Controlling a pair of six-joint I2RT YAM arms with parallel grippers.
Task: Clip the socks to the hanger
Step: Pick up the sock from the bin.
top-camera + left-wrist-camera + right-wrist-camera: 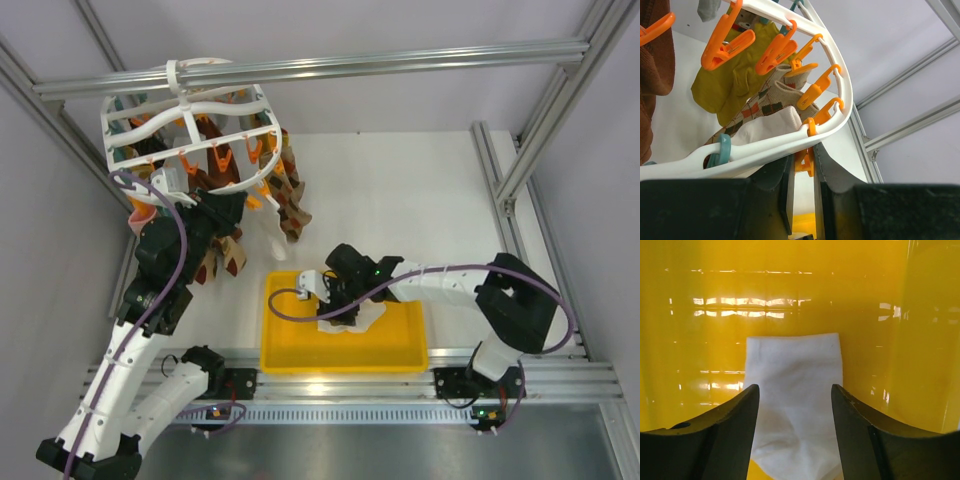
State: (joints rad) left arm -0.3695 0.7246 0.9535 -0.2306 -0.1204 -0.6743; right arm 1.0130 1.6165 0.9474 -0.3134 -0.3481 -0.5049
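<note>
The white hanger (190, 125) hangs from the top rail at the far left, with orange clips along its rim (840, 100). One cream-white sock (772, 127) hangs clipped to it; it also shows in the top view (272, 235). My left gripper (804, 159) is under the rim, shut on an orange clip (807, 162); it sits at the hanger's near edge (228, 205). The other white sock (792, 370) lies flat in the yellow tray (300, 355). My right gripper (795, 387) is open just above it, one finger at each side (335, 295).
Brown-orange patterned socks (292, 200) and mustard socks (735, 80) hang from other clips. An aluminium rail (400, 62) crosses the back and a slanted frame post (525, 160) stands at the right. The tray sits against the near table edge.
</note>
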